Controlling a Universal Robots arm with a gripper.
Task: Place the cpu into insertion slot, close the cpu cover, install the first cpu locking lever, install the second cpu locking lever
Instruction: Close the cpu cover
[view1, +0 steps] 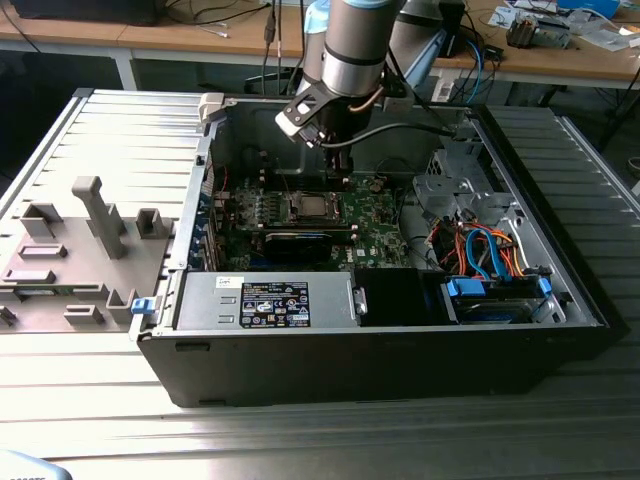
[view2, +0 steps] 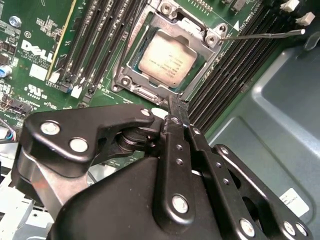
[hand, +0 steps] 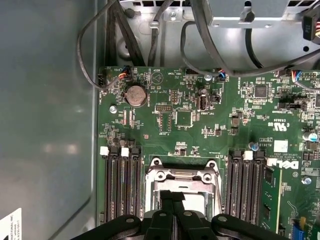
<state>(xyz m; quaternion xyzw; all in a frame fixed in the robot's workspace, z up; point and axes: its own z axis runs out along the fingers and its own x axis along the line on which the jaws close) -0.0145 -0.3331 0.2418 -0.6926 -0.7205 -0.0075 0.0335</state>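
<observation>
The cpu (view2: 167, 58) lies flat in the insertion slot (view1: 305, 207) on the green motherboard, its silvery-tan top showing. The silver cpu cover (view2: 172, 22) lies down around it, framing the chip in its square window. A thin wire locking lever (view2: 265, 35) sticks out from one corner of the socket, away over the memory slots. My gripper (view2: 175, 104) hovers just above the socket's edge, shut with nothing between its fingers. In the first wrist view the gripper (hand: 173, 196) overlaps the cpu cover (hand: 182, 176) and hides part of the chip.
Black memory slots (hand: 120, 185) flank the socket on both sides. Cables (hand: 200, 45) hang over the board's far end. The case wall (view2: 270, 110) rises close beside the gripper. A power supply (view1: 270, 300) and a drive bay with coloured cables (view1: 485, 255) fill the case's near side.
</observation>
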